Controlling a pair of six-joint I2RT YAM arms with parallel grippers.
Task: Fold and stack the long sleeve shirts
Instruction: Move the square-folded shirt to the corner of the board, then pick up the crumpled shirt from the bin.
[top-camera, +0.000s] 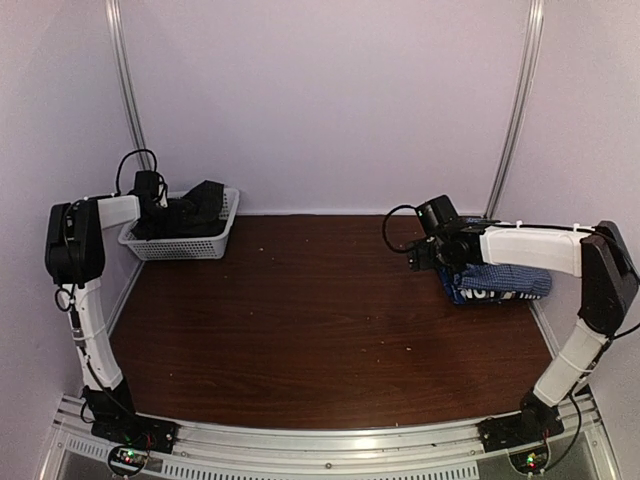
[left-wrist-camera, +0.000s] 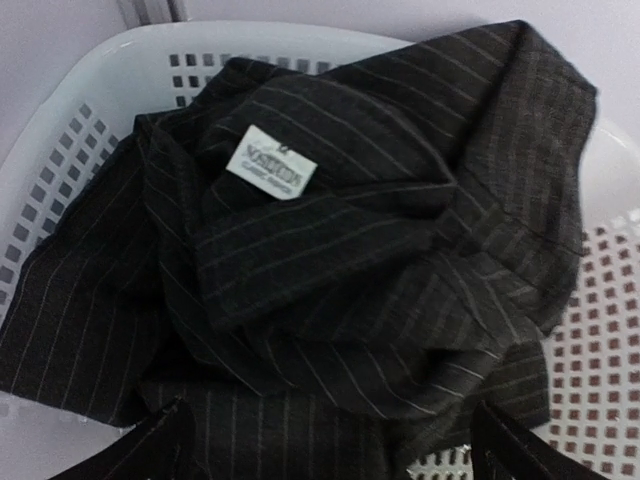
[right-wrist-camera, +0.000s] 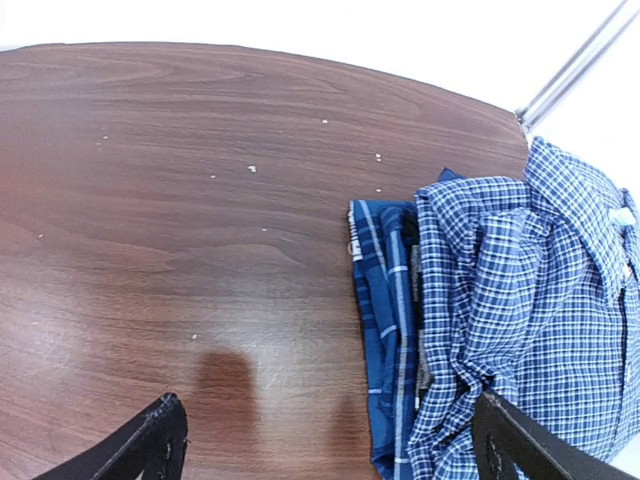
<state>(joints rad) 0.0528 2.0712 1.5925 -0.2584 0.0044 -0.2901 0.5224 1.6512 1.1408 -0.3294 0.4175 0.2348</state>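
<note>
The counter (top-camera: 300, 320) is dark reddish-brown wood grain with a soft sheen, and pale crumbs (right-wrist-camera: 250, 168) are scattered over its far part. Plain pale lilac walls close it in at the back and on both sides. A slim metal pole (top-camera: 125, 80) rises in the upper left of the top view and another (top-camera: 515, 110) in the upper right. A ribbed aluminium rail (top-camera: 330, 440) runs along the bottom edge and carries both arm bases.

At middle left of the top view, a white mesh basket (top-camera: 185, 245) sits in the counter's back corner. A crumpled black pinstriped shirt (left-wrist-camera: 350, 250) lies in it, its white neck label (left-wrist-camera: 271, 165) facing up. The left end effector (left-wrist-camera: 330, 440) hangs over it with its fingers spread wide and nothing clamped between them.

At middle right, by the wall, lies a stack of folded shirts (top-camera: 500, 282). A blue-white checked shirt (right-wrist-camera: 520, 300) is on top, a darker blue plaid one (right-wrist-camera: 385, 330) shows at the edge below it, and a navy layer with white lettering (top-camera: 485, 296) lies underneath. The right end effector (right-wrist-camera: 330, 440) hovers over the stack's left edge, with its jaws wide apart and empty.
</note>
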